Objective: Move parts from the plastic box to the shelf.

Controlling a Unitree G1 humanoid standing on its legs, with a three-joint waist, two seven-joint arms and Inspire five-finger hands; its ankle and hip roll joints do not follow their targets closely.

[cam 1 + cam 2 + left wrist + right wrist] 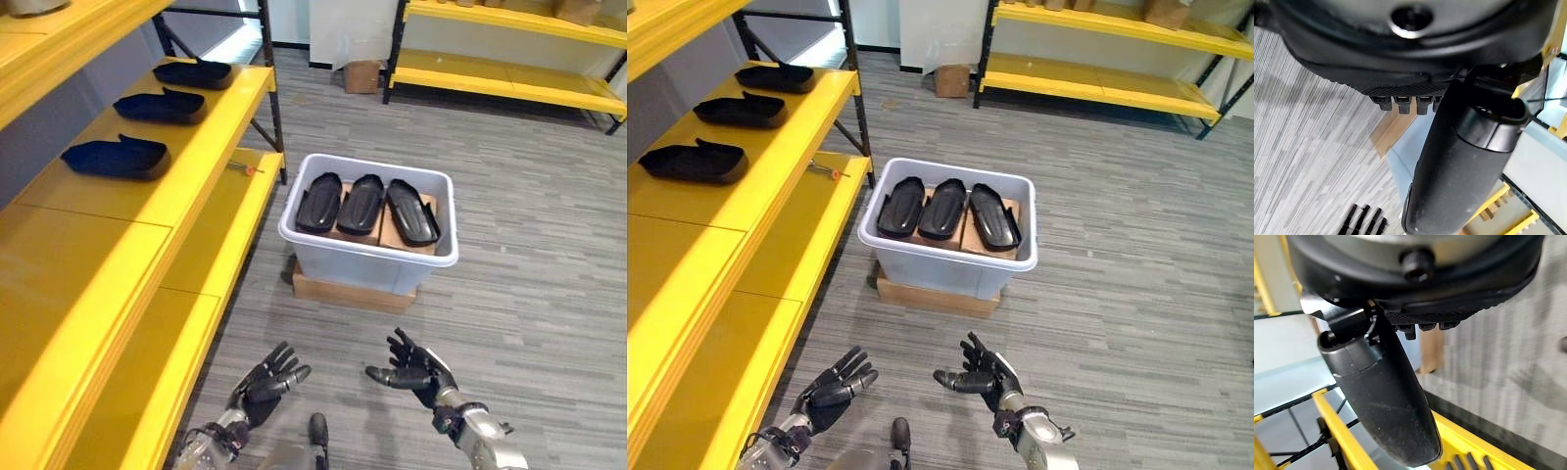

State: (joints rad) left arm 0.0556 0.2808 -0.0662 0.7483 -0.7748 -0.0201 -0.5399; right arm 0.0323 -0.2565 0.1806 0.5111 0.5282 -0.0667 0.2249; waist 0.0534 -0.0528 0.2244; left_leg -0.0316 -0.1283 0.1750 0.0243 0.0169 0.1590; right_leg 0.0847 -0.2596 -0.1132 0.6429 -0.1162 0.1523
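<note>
Parts (364,204) in plastic box (323,257), beyond fingers (398,345)

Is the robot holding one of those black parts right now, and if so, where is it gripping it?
No. The left robot hand and right robot hand hang open over the floor, and three black parts lie in the plastic box.

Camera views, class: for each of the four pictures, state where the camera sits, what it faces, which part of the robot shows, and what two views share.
Left eye view: on the head, looking down at the white plastic box of black moulded parts; both hands show.
Right eye view: beside it, same scene; left hand and right hand open, empty.
Left wrist view: on the left wrist, facing floor and brown cardboard base.
Right wrist view: on the right wrist, facing the yellow metal shelf.
Shared: both eye views show three black parts on the shelf.
</note>
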